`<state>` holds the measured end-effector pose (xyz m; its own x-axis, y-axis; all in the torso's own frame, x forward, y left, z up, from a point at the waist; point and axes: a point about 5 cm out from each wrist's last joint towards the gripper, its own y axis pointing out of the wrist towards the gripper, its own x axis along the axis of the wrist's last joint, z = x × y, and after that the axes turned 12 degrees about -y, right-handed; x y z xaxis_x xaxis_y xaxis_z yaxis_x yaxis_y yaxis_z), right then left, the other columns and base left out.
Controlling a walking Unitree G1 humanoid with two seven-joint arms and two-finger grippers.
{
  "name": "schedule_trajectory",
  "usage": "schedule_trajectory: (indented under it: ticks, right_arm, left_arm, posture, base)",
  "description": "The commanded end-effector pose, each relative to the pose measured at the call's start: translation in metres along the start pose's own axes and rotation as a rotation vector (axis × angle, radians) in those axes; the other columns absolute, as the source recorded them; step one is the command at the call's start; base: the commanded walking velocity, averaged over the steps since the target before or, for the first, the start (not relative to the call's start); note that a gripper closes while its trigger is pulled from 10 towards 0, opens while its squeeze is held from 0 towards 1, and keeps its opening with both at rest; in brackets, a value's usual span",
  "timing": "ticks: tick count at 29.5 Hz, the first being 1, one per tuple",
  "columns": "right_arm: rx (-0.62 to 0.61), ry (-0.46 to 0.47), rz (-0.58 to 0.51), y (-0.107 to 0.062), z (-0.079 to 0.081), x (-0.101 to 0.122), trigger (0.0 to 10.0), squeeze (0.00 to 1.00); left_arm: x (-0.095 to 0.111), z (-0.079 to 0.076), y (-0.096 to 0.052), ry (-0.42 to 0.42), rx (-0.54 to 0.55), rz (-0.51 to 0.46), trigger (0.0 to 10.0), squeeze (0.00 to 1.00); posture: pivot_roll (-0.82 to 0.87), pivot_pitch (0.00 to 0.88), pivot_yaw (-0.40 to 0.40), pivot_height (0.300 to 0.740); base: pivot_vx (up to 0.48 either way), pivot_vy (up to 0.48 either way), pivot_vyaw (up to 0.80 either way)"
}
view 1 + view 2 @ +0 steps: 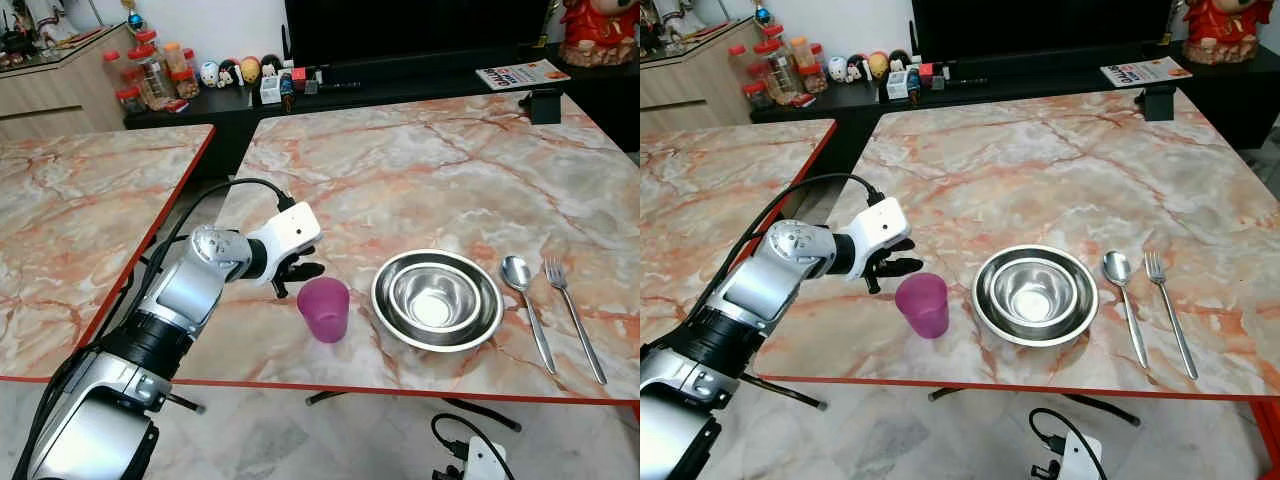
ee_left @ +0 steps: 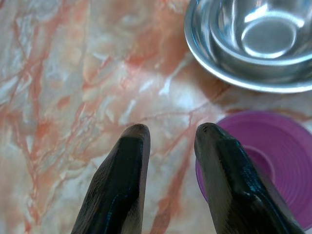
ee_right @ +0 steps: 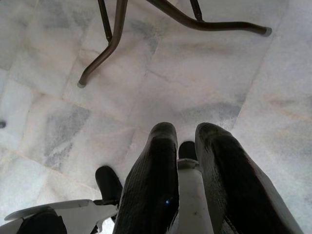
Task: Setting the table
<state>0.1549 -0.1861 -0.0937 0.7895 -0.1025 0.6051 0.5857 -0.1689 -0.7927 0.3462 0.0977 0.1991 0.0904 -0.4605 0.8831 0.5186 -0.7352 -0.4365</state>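
Near the front edge of the marbled tabletop, the released left tool hovers beside a ribbed purple cup, left of nested steel bowls; right tool's open and empty.

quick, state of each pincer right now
Left pincer: open, empty, beside the purple cup.
Right pincer: fingers apart, empty, hanging idle over the floor.

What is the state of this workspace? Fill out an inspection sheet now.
Surface: marble table, red-edged.
Job's things: purple cup upright, left of nested steel bowls; spoon and fork to their right.
Clutter: small black stand at far edge.
Grippers: left pincer open beside the cup, holding nothing; right pincer hangs over the floor.
Cables: black cable along left arm.
Surroundings: second table, jars on a low cabinet.
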Motion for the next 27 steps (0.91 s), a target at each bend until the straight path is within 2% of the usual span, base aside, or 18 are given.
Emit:
schedule_trajectory:
  ticks: [1,4,5,6,7,8,9,10,12,13,17,19,23,24,25,26,27]
  right_arm:
    - [0.014,0.007,0.002,0.001,0.005,0.002,10.0,0.0]
    - [0.013,0.008,0.0,0.001,0.004,0.002,10.0,0.0]
    - [0.013,0.008,0.001,0.001,0.004,0.002,10.0,0.0]
    - [0.012,0.007,0.001,0.001,0.004,0.002,10.0,0.0]
    - [0.012,0.007,0.001,0.001,0.004,0.002,10.0,0.0]
    - [0.012,0.007,0.001,0.001,0.004,0.002,10.0,0.0]
    - [0.013,0.005,0.001,0.001,0.004,0.002,10.0,0.0]
    - [0.013,0.003,0.001,0.001,0.003,0.002,10.0,0.0]
    - [0.014,-0.002,0.002,0.001,0.003,0.002,10.0,0.0]
    - [0.014,-0.002,0.002,0.001,0.003,0.002,10.0,0.0]
    - [0.017,-0.012,0.004,0.0,0.002,0.001,10.0,0.0]
    - [0.017,-0.015,0.006,0.0,0.001,0.0,10.0,0.0]
    - [0.017,-0.016,0.005,0.0,0.001,0.0,10.0,0.0]
    - [0.015,-0.017,0.005,0.0,0.0,0.0,10.0,0.0]
    - [0.015,-0.017,0.005,0.0,0.0,0.0,10.0,0.0]
    - [0.012,-0.017,0.004,0.0,-0.001,0.0,10.0,0.0]
    - [0.011,-0.017,0.004,0.0,-0.002,0.0,10.0,0.0]
  left_arm:
    - [0.008,0.009,-0.015,-0.032,0.017,-0.04,10.0,0.0]
    - [0.011,0.025,-0.031,-0.118,0.094,-0.147,10.0,0.0]
    - [0.008,0.039,-0.038,-0.208,0.203,-0.216,10.0,0.0]
    - [0.005,0.045,-0.041,-0.263,0.25,-0.241,10.0,0.0]
    - [0.005,0.045,-0.041,-0.263,0.25,-0.241,10.0,0.0]
    - [0.002,0.051,-0.045,-0.31,0.292,-0.27,10.0,0.0]
    - [-0.006,0.06,-0.054,-0.357,0.385,-0.319,10.0,0.0]
    - [-0.01,0.063,-0.059,-0.364,0.434,-0.338,10.0,0.0]
    - [-0.028,0.071,-0.074,-0.458,0.567,-0.398,10.0,0.0]
    - [-0.028,0.071,-0.074,-0.458,0.567,-0.398,10.0,0.0]
    - [-0.058,0.068,-0.09,-0.531,0.711,-0.437,10.0,0.0]
    - [-0.067,0.068,-0.095,-0.536,0.791,-0.45,10.0,0.0]
    - [-0.073,0.068,-0.098,-0.541,0.84,-0.459,10.0,0.0]
    - [-0.084,0.066,-0.102,-0.544,0.906,-0.463,10.0,0.0]
    - [-0.084,0.066,-0.102,-0.544,0.906,-0.463,10.0,0.0]
    - [-0.105,0.061,-0.107,-0.539,1.01,-0.454,10.0,0.0]
    - [-0.111,0.058,-0.108,-0.543,1.042,-0.454,10.0,0.0]
  posture:
    - [0.0,0.0,0.108,0.74]
    - [0.0,0.0,0.11,0.74]
    - [-0.01,0.0,0.109,0.74]
    - [-0.01,0.0,0.109,0.74]
    - [-0.01,0.0,0.109,0.74]
    - [-0.01,0.0,0.109,0.74]
    - [-0.01,0.0,0.105,0.74]
    - [-0.01,0.0,0.105,0.74]
    - [0.0,0.0,0.101,0.74]
    - [0.0,0.0,0.101,0.74]
    - [0.0,0.0,0.094,0.74]
    - [0.0,0.0,0.094,0.74]
    - [0.0,0.0,0.094,0.74]
    - [-0.01,0.0,0.098,0.74]
    - [-0.01,0.0,0.098,0.74]
    - [-0.01,0.0,0.099,0.74]
    - [-0.01,0.0,0.099,0.74]
  base:
    - [0.0,0.0,0.0]
    - [0.0,0.0,0.0]
    - [0.0,0.0,0.0]
    - [0.0,0.0,0.0]
    - [0.0,0.0,0.0]
    - [0.0,0.0,0.0]
    - [0.0,0.0,0.0]
    - [0.0,0.0,0.0]
    - [0.0,0.0,0.0]
    - [0.0,0.0,0.0]
    - [0.0,0.0,0.0]
    - [0.0,0.0,0.0]
    - [0.0,0.0,0.0]
    - [0.0,0.0,0.0]
    - [0.0,0.0,0.0]
    - [0.0,0.0,0.0]
    - [0.0,0.0,0.0]
